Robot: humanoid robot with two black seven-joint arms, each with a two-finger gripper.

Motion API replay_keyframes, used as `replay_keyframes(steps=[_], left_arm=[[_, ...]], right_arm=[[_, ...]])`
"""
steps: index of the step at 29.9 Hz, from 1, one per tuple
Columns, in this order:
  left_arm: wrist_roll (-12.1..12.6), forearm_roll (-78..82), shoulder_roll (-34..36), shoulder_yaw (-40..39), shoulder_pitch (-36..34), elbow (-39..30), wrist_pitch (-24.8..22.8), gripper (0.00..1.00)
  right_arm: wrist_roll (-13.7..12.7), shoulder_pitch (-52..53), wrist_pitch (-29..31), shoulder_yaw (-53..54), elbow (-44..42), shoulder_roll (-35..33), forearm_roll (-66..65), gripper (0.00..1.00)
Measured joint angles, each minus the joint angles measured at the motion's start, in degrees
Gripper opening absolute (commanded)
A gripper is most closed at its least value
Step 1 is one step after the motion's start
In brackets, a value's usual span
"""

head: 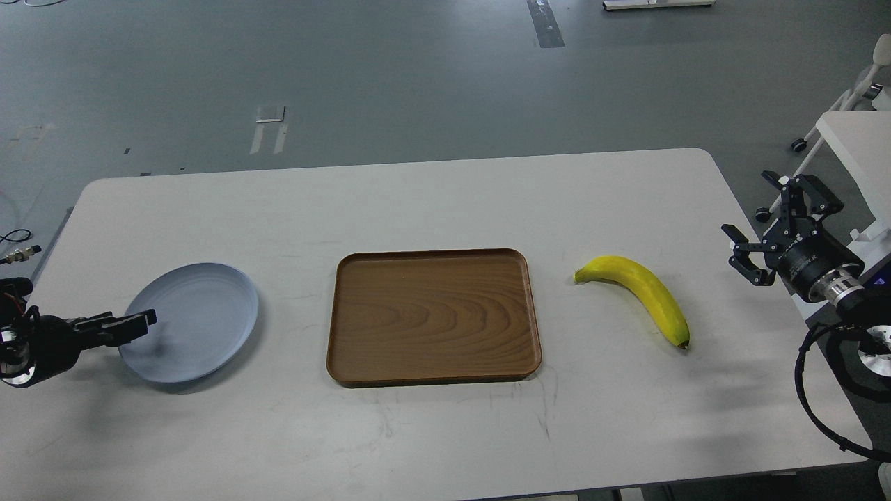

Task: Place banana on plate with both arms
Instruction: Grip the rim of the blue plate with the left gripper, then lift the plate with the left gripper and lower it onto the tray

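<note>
The yellow banana [642, 295] lies on the white table right of the tray, with its dark tip toward the front. The pale blue-grey plate [195, 321] lies at the table's left. My left gripper [136, 324] is low at the plate's left rim, with its tips over the rim. It is seen side-on, so I cannot tell its fingers apart or whether they touch the plate. My right gripper [750, 224] is open and empty. It hovers off the table's right edge, well right of the banana.
A brown rectangular wooden tray [348, 327] lies in the table's middle, between plate and banana. The white table [445, 202] has rounded corners, with its front edge near the frame's bottom. A white cart [853, 132] stands beyond the right arm. A black cable [807, 390] loops under that arm.
</note>
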Motion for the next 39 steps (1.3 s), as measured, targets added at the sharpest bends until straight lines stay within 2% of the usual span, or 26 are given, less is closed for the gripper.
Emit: replay_keyframes(steps=[1,20,25,29,32,35,39], left_arm=[[0.00,-0.09,-0.18,0.00,0.00,0.00,0.00,0.00],[0.02,-5.09,0.18,-0.35,-1.33,-1.06,-0.95,0.00],[0.02,-11.57,2.22,-0.40,-5.64,-4.38,-4.81,0.00],[0.02,-12.28,3.13,-0.18,-11.32,-9.74,-8.20,0.00],[0.01,-11.61,3.29,-0.04,-14.36,-14.90,-8.88,0.00],[-0.02,-7.89,2.26,0.08,-17.17,-18.73,-9.40,0.00],[-0.02,-1.35,-2.06,0.55,-20.07,-19.61,-12.35,0.00]], right_arm=[[0.00,0.01,0.00,0.02,0.00,0.00,0.00,1.00],[0.00,0.11,0.00,0.23,-0.07,-0.06,0.00,1.00],[0.00,0.18,0.00,0.31,-0.12,-0.06,0.00,1.00],[0.00,0.27,0.00,0.32,-0.71,-0.07,0.00,1.00],[0.00,0.39,0.00,0.32,-0.99,-0.07,0.00,1.00],[0.00,0.42,0.00,0.32,-1.10,-0.61,0.00,1.00],[0.00,0.34,0.00,0.32,-1.45,-1.24,0.00,1.00]])
